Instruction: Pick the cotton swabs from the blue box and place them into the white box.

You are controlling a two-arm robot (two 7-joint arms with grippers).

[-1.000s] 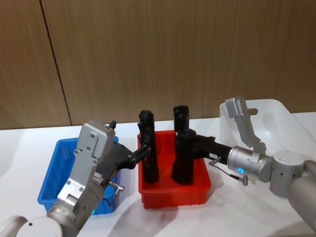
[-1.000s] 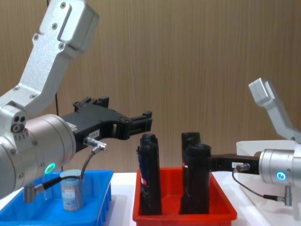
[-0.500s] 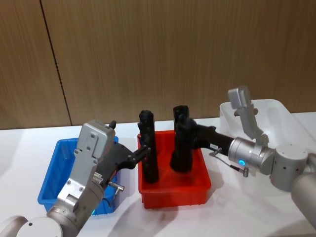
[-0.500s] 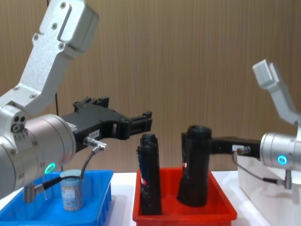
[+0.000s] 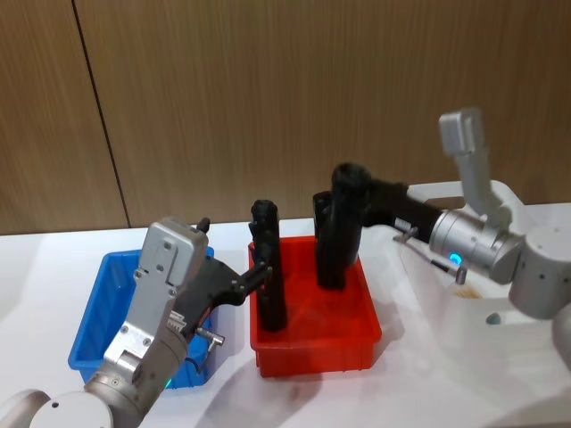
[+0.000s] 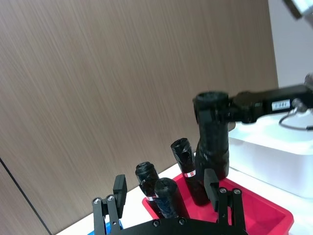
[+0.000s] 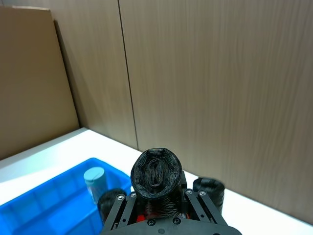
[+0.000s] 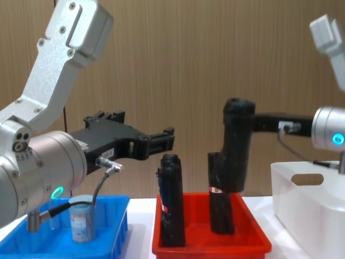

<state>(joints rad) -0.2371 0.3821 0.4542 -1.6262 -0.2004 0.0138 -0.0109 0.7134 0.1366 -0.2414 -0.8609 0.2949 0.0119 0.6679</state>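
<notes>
One jar of cotton swabs [image 8: 82, 218], pale-lidded with a paper label, stands in the blue box [image 8: 116, 216]; the same jar [image 7: 95, 181] shows from the right wrist in the blue box [image 7: 49, 210]. My left gripper [image 8: 161, 140] hovers open and empty above the gap between the blue box [image 5: 98, 303] and the red tray, its fingers [image 6: 117, 188] wide apart. My right gripper [image 5: 352, 192] is shut on the top of a tall black cylinder [image 8: 235, 151], held upright above the red tray. The white box [image 8: 302, 194] stands at the right.
A red tray [image 5: 317, 343] sits between the blue and white boxes and holds upright black cylinders [image 8: 171, 199], with another [image 8: 220, 210] just below the lifted one. A brown wood-panel wall runs behind the white table.
My right gripper has lifted the black cylinder up out of the red tray and carried it a little toward the white box. The left arm and the swab jar have not moved.
</notes>
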